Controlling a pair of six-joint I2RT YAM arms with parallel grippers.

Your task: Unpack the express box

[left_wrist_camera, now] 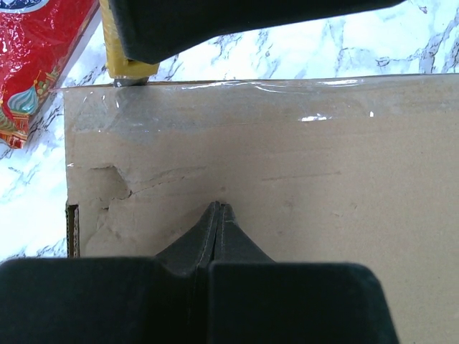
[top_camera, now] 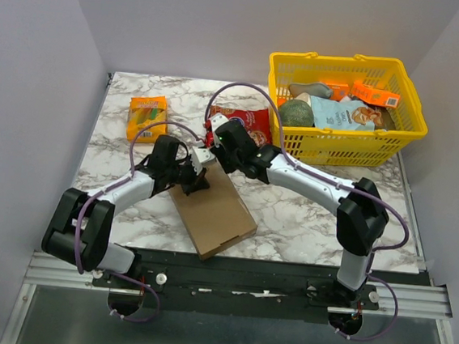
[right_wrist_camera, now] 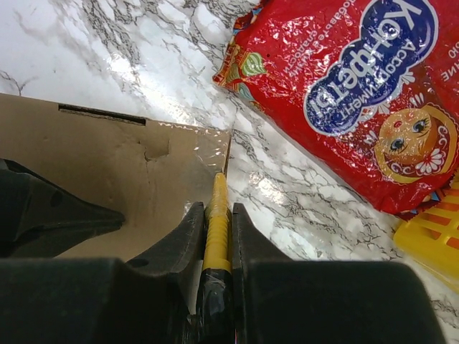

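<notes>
1. The express box (top_camera: 217,215) lies flat and skewed on the marble table (top_camera: 306,220), near the middle, just beyond the arms' bases. Clear tape (left_wrist_camera: 251,107) runs along its right long edge.
2. The left gripper (left_wrist_camera: 219,213) is fully closed, its tips meeting on the box's top face.
3. The right gripper (right_wrist_camera: 216,209) clamps a slim yellow tool (right_wrist_camera: 217,192), perhaps a cutter, though its tip is unclear, at the taped right edge.
4. A red snack bag (right_wrist_camera: 344,93) lies just beyond the box. The yellow basket (top_camera: 345,65) stands far right, and an orange packet (top_camera: 147,117) lies far left.
</notes>
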